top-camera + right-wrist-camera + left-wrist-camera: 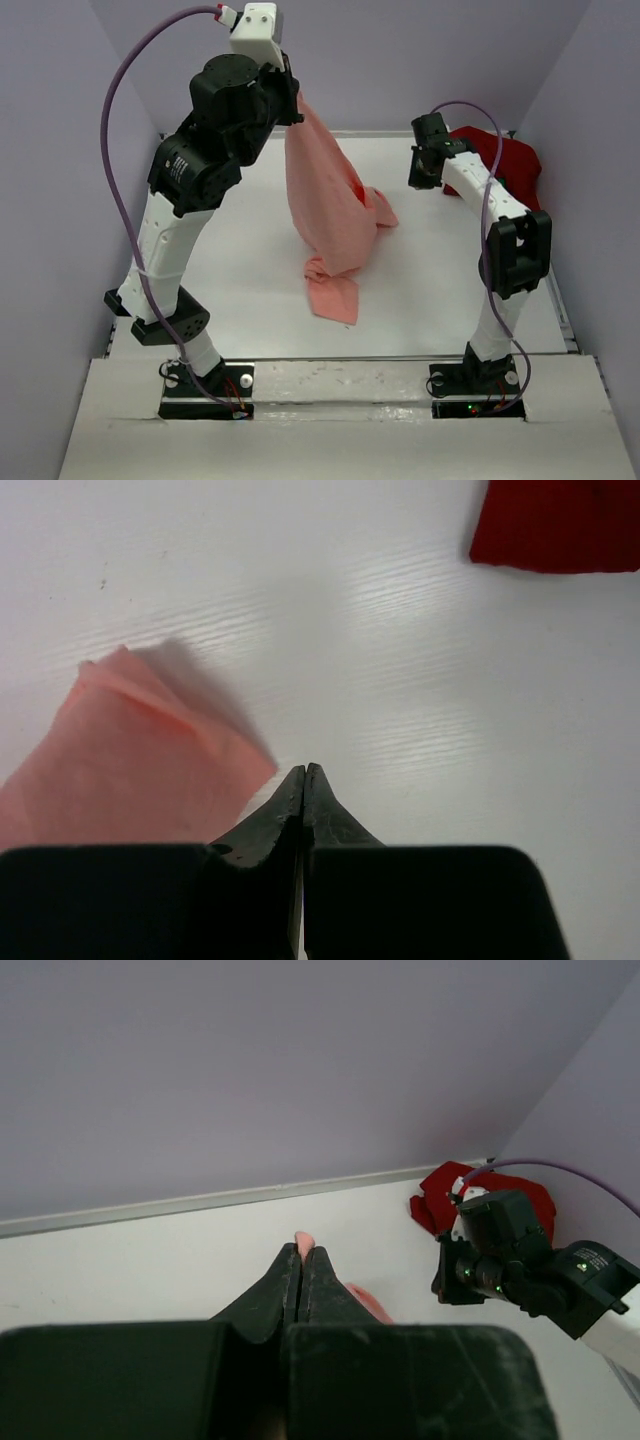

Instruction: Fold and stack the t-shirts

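The left end effector (pixel 302 1252) is raised high above the counter (pixel 240 270). Its fingers are pinched tight on the top of the salmon-pink t-shirt (pixel 325 200), and a sliver of pink shows at their tips. The shirt hangs from it in a long drape, with its lower end crumpled on the counter near the middle. The right end effector (pixel 304 772) is pressed together on nothing and hovers above bare counter, beside a corner of the pink cloth. The dark red t-shirt (pixel 508 155) lies bunched in the far right corner, behind the right arm (pixel 500 220).
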Robot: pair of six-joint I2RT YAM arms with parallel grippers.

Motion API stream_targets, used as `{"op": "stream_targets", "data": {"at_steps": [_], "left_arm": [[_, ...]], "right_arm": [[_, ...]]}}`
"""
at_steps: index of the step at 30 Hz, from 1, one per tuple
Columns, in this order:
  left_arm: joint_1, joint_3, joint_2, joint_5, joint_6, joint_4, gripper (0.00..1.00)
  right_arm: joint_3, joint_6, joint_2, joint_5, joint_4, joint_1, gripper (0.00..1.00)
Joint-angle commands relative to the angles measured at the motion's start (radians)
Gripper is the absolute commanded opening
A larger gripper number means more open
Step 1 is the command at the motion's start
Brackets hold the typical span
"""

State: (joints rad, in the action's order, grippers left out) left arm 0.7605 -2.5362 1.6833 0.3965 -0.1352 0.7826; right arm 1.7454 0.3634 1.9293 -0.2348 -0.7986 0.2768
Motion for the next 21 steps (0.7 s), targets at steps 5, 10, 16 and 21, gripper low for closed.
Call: {"op": "stream_targets", "data": {"at_steps": [5,10,16,21], "left_arm": [[0.005,0.097,-0.020,0.166,-0.016,0.047,0.00],[0.003,0.313,-0.049,0.179,-0.070,-0.006,0.00],[-0.026,0.373,-0.028,0.199,-0.096,-0.011,0.00],[-0.033,0.347,-0.014,0.188,-0.089,-0.020,0.00]], "right_arm": [[0.039,-0.083,-0.069,0.141,0.045,-0.007,0.08],[-0.056,-0.043,-0.114,0.343,0.106,-0.007,0.57],[-0.217,-0.041,-0.173,0.283,0.154,-0.007,0.66],[-0.322,-0.041,-0.178,0.244,0.211,-0.007,0.58]]}}
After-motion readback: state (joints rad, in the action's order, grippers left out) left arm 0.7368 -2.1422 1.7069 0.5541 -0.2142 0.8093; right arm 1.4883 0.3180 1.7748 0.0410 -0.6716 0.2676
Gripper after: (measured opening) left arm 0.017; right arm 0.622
